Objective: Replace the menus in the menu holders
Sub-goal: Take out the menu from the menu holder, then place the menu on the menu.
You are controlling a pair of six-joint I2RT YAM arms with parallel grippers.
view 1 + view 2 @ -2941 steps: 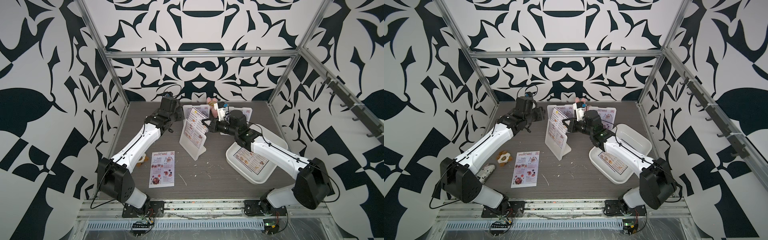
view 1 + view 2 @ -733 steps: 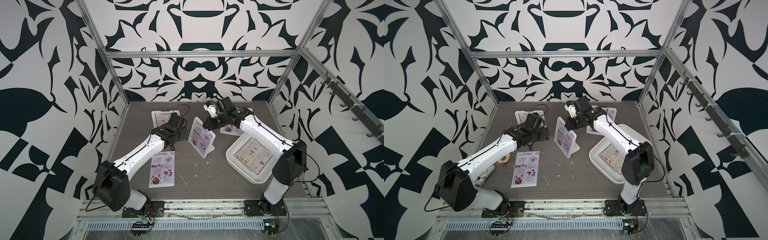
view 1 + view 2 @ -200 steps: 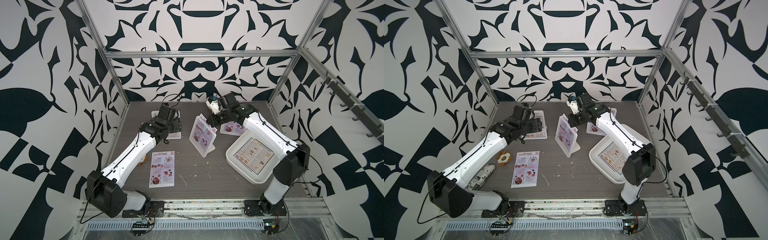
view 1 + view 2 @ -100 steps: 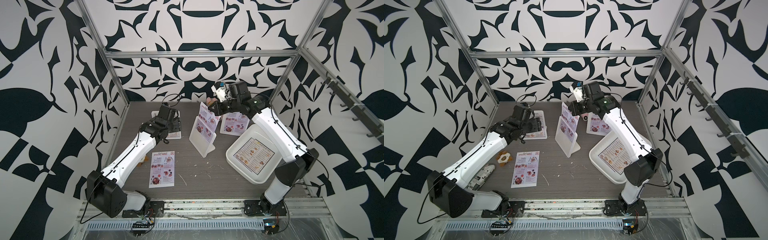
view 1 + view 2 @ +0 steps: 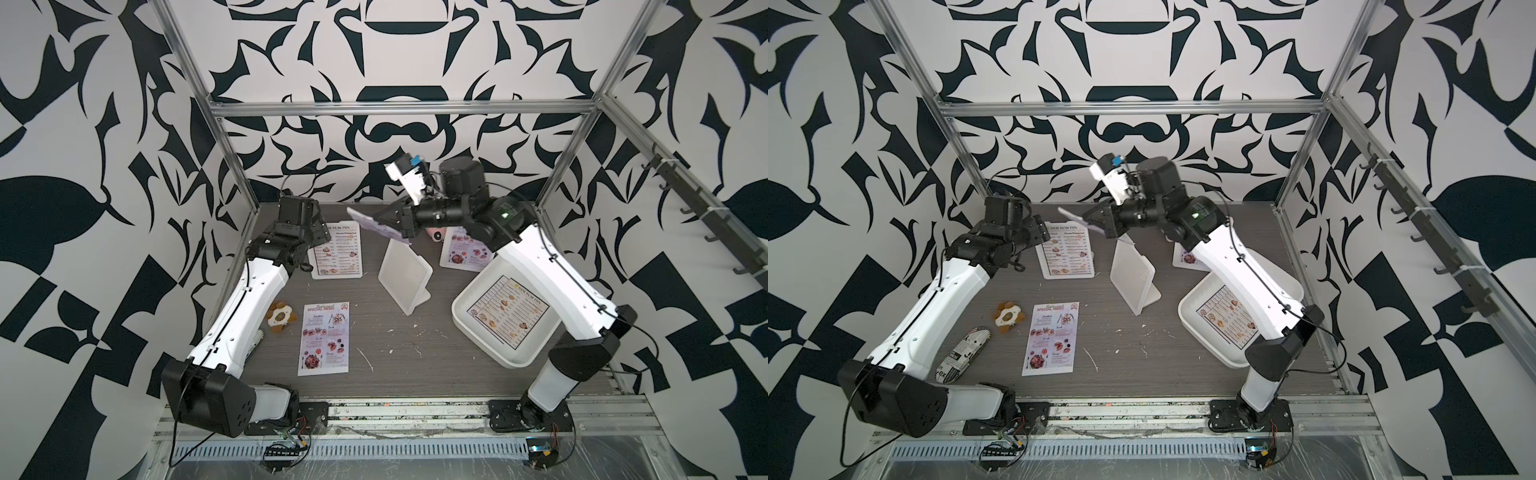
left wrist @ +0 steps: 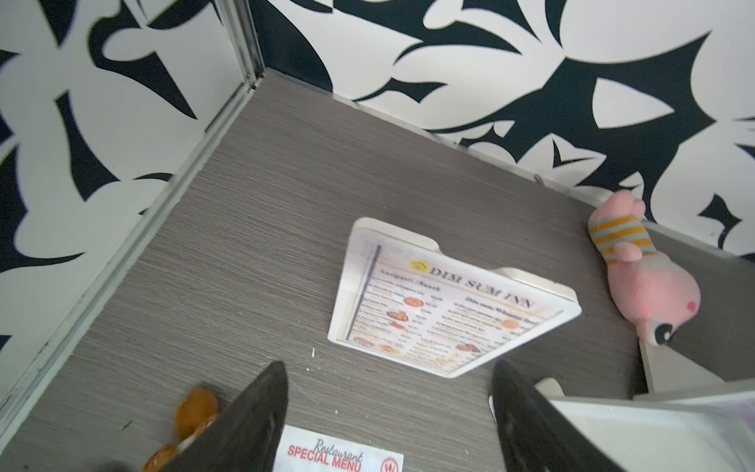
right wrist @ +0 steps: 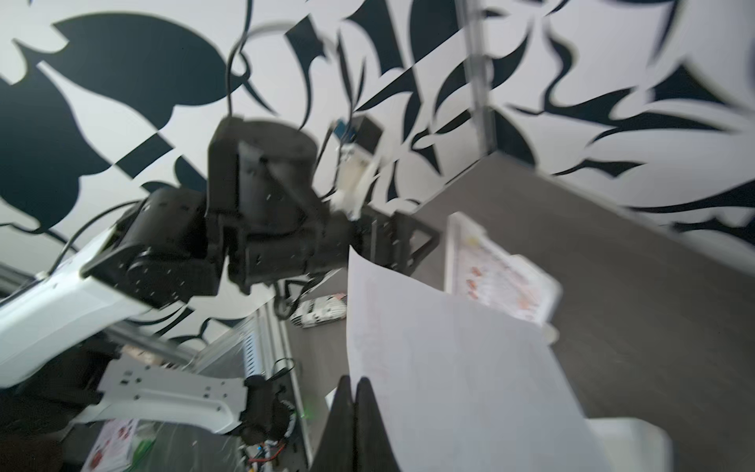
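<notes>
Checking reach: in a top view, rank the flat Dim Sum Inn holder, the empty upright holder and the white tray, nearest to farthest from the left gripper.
1. Dim Sum Inn holder, just beside the left gripper.
2. empty upright holder, mid-table.
3. white tray, by the right arm.

Lavender menu [image 5: 372,221] in right claw [image 5: 394,226]
</notes>
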